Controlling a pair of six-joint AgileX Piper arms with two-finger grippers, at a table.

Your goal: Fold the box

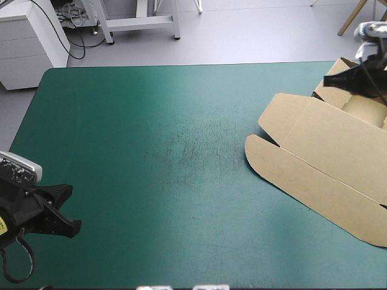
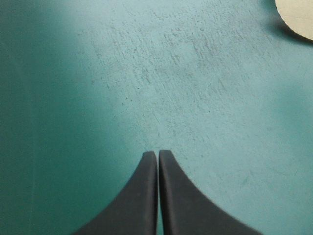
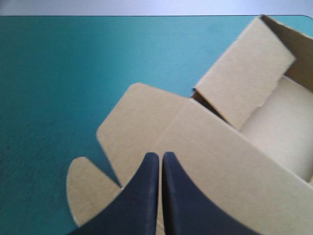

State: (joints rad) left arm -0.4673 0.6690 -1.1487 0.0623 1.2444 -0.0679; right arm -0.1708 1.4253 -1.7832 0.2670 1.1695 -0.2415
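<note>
The brown box (image 1: 326,157) lies at the table's right side. Its lid and rounded flaps rest flat on the teal-green cover, and the tray part (image 1: 363,106) at the far right has walls raised. My right gripper (image 1: 326,80) hangs shut above the box's far end, holding nothing. In the right wrist view this gripper (image 3: 157,154) points over the flat lid (image 3: 146,122) beside a raised wall (image 3: 244,83). My left gripper (image 1: 72,223) is shut and empty near the table's front left corner, far from the box. The left wrist view shows its gripper (image 2: 157,152) over bare cover, with one rounded flap (image 2: 296,17) far ahead.
A wide stretch of scuffed teal-green cover (image 1: 181,151) separates the two grippers. A white drawer cabinet (image 1: 30,36) and a metal stand (image 1: 139,21) are on the floor beyond the table's far edge. The box runs past the picture's right edge.
</note>
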